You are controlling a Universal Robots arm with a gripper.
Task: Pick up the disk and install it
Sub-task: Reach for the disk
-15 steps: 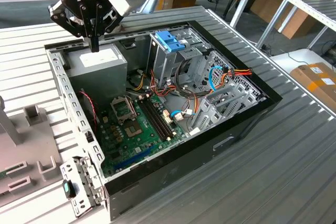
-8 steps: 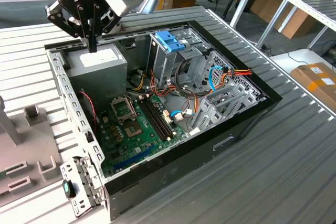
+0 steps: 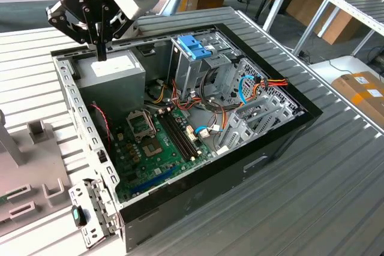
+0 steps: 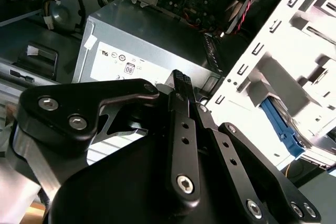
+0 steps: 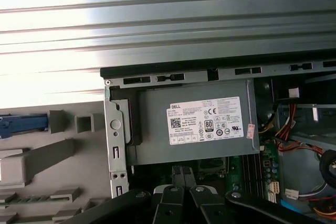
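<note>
My gripper (image 3: 101, 52) hangs over the back left corner of the open computer case (image 3: 252, 163), just above the grey power supply (image 3: 111, 73). Its black fingers are shut together with nothing between them, as both wrist views show (image 4: 179, 80) (image 5: 182, 172). Only a blue edge of the disk (image 5: 21, 124) shows; it lies on the grey fixture tray (image 5: 47, 156) outside the case wall, apart from the gripper. The second wrist view shows that blue edge (image 4: 281, 124) beyond the white perforated case frame (image 4: 262, 61).
Inside the case are the green motherboard (image 3: 159, 148), loose coloured cables (image 3: 264, 85) and a metal drive cage topped by a blue latch (image 3: 195, 46). The grey fixture tray (image 3: 24, 172) lies at the exterior view's left. A cardboard box (image 3: 360, 91) sits off the table's right.
</note>
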